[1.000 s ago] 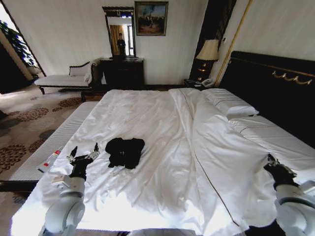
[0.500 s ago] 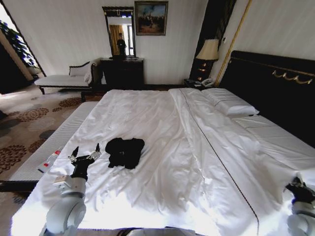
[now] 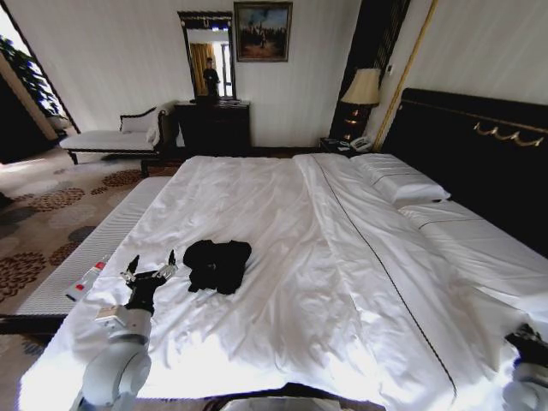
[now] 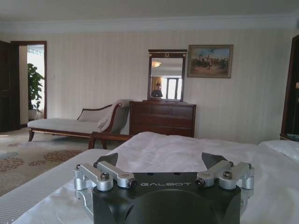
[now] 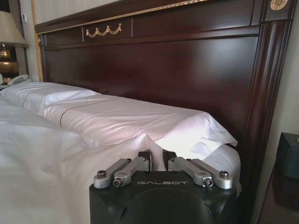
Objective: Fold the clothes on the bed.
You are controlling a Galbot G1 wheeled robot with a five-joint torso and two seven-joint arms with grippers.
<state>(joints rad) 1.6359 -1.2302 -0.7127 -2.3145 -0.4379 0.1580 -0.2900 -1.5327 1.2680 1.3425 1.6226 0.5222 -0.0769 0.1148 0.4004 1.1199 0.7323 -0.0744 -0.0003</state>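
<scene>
The clothes are a black garment lying crumpled in a small heap on the near left part of the bed, whose white duvet lies spread flat. My left gripper hovers just left of the heap, open, with nothing between its fingers; in the left wrist view the left gripper points along the duvet toward the far wall. My right gripper sits low at the bed's near right corner, far from the clothes. In the right wrist view the right gripper is just starting to open, with a bit of the duvet between its fingertips, facing the pillows and headboard.
A narrow white-cushioned bench runs along the bed's left side, with a small red-and-white item on it. Pillows lie against the dark headboard. A chaise lounge, dresser and lamp stand at the far wall.
My right gripper has dropped down and to the right, toward the bed's near corner. The raised duvet fold on the right has flattened out. Left gripper and clothes stayed put.
</scene>
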